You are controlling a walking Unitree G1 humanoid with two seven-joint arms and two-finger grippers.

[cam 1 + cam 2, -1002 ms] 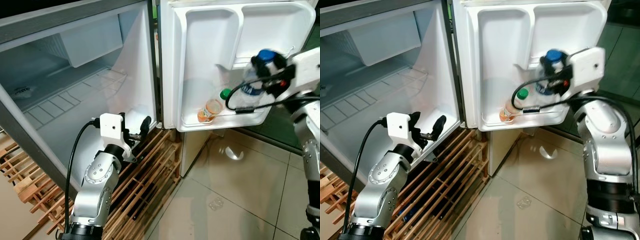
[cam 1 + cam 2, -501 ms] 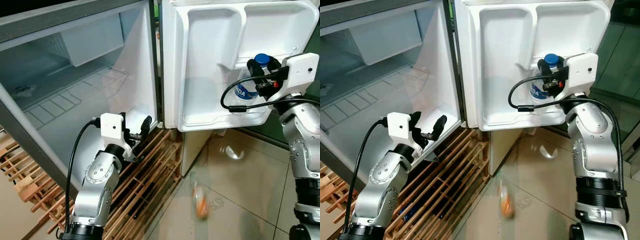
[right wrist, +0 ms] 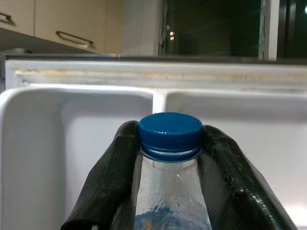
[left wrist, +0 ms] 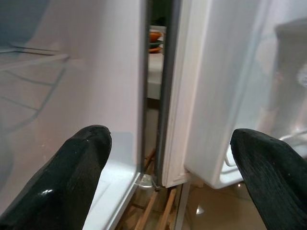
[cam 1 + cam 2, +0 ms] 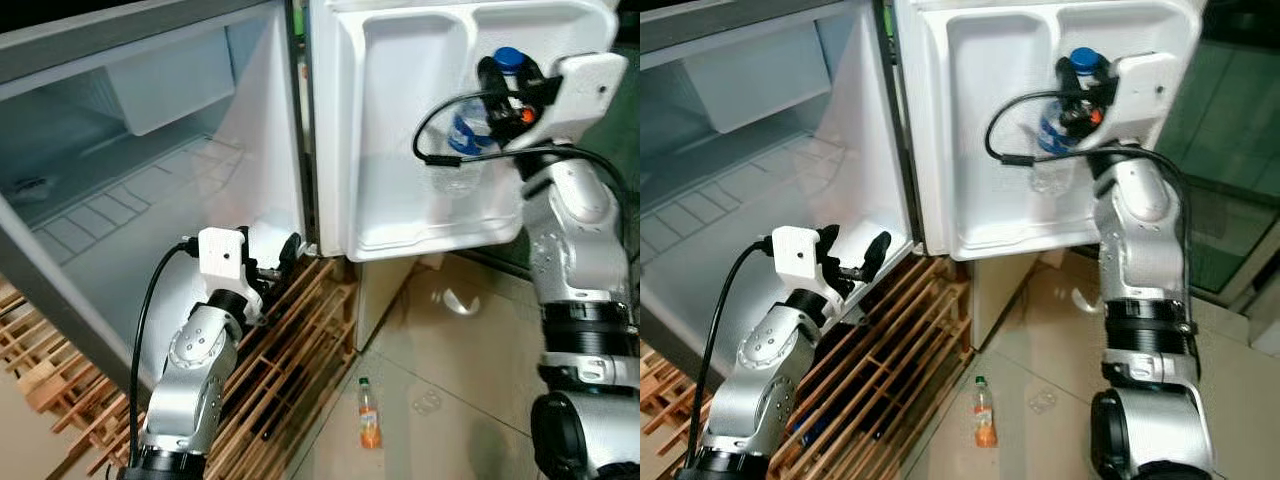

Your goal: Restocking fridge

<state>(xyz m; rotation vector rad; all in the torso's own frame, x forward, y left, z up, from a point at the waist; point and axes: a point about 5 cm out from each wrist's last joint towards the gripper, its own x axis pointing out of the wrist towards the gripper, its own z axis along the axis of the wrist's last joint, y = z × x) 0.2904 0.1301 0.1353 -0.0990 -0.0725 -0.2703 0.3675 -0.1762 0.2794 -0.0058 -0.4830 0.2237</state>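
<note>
water bottle (image 3: pixel 170 191) lower part hidden | clear, blue cap | right gripper (image 5: pixel 1080 85) clamps its neck | left gripper (image 4: pixel 168 158) wide, empty

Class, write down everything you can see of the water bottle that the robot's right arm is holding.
The water bottle is clear plastic with a blue screw cap and a blue label. It stands upright, gripped just below the cap between the black fingers of the right gripper, in front of the open fridge door's white inner shelves. Whether it rests on a shelf cannot be told.

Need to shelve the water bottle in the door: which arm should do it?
Right. Its claw already grips the water bottle at the fridge door; the left claw is open, low by the hinge.
</note>
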